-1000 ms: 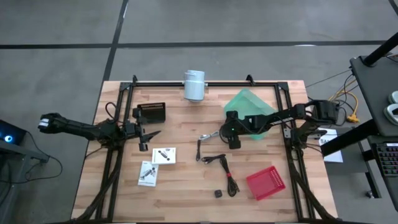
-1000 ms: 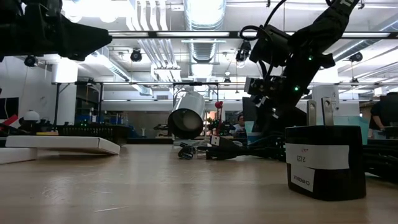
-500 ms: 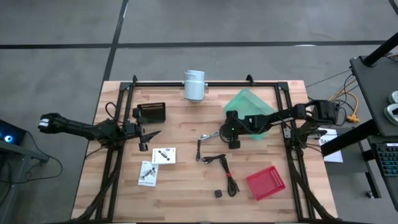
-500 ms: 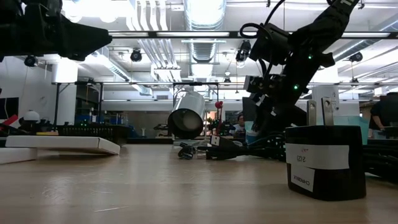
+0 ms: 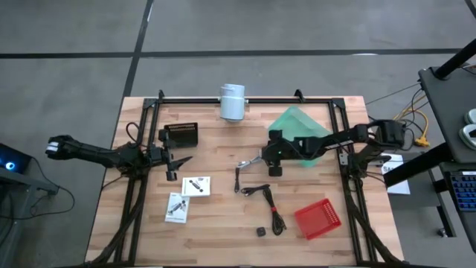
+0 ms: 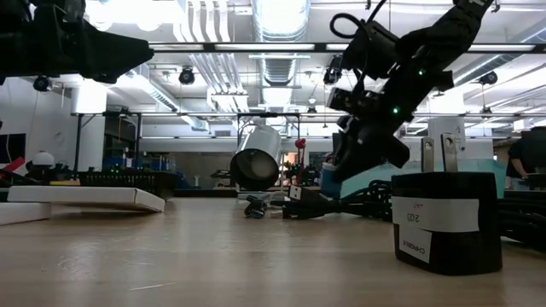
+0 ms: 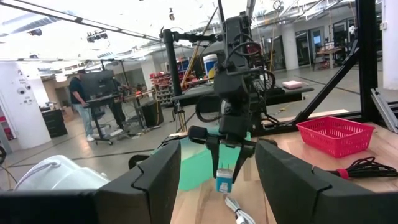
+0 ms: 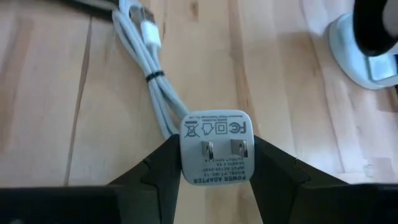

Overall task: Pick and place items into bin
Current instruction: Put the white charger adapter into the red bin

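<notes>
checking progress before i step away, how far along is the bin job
Early, by the look of it. Nothing shows inside the red bin. In hand: the right gripper is shut on a white power adapter, a separate white cable lying on the table. Left: two white packets, the black cords and the small black cube. The left gripper waits open.

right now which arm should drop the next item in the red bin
Right. The right gripper is already shut on a white power adapter, and the red bin sits on its side of the table. The left gripper waits open, holding nothing, above the left side of the table.
</notes>
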Robot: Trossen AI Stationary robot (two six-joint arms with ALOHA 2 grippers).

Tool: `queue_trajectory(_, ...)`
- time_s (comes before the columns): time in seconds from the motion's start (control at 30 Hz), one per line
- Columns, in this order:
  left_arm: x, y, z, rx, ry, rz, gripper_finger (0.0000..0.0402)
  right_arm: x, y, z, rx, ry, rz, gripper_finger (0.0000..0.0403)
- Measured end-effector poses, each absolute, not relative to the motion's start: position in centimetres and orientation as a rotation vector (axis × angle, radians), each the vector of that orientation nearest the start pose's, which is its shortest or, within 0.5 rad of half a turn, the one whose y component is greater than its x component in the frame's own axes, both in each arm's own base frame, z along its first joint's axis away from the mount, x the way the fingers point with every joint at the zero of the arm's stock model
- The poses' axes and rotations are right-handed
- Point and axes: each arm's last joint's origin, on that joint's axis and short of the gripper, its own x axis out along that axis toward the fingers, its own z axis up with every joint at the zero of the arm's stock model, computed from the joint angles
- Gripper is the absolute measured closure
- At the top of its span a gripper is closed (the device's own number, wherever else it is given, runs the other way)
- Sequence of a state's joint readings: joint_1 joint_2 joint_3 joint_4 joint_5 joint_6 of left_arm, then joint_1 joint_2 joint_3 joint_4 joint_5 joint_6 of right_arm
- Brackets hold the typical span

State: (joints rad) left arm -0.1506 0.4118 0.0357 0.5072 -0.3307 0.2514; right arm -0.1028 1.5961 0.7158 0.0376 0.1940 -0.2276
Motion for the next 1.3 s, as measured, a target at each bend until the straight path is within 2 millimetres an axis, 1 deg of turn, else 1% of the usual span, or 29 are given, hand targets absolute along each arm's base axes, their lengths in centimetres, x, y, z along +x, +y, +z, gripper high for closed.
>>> queue_trajectory(0.1,12.2,-0.9,18.7,0.219,-0.104,0.195,0.0210,28.9,-3.4,15.3,-0.176,0.834,-0.140,0.0256)
queue_trajectory(0.3,12.2,-0.9,18.7,0.219,-0.104,0.195,0.0210,28.2,-2.4,17.7,-0.001,0.744,0.024,0.0257)
queue_trajectory(0.47,12.2,-0.9,18.8,0.219,-0.105,0.195,0.0210,27.3,-0.8,19.5,0.017,0.713,0.103,0.0257)
queue_trajectory(0.67,12.2,-0.9,18.8,0.219,-0.107,0.195,0.0210,26.1,1.7,21.0,0.076,0.710,0.156,0.0257)
queue_trajectory(0.77,12.2,-0.9,18.8,0.218,-0.107,0.196,0.0210,25.5,3.0,21.2,0.103,0.728,0.153,0.0257)
queue_trajectory(0.9,12.2,-0.9,18.8,0.218,-0.108,0.195,0.0210,25.0,4.8,21.1,0.101,0.757,0.125,0.0257)
queue_trajectory(1.07,12.2,-0.9,18.9,0.211,-0.119,0.197,0.0210,24.3,7.1,21.0,0.111,0.769,0.133,0.0257)
queue_trajectory(1.3,12.0,-0.9,19.3,0.195,-0.164,0.205,0.0210,23.1,9.7,20.8,0.182,0.821,0.150,0.0257)
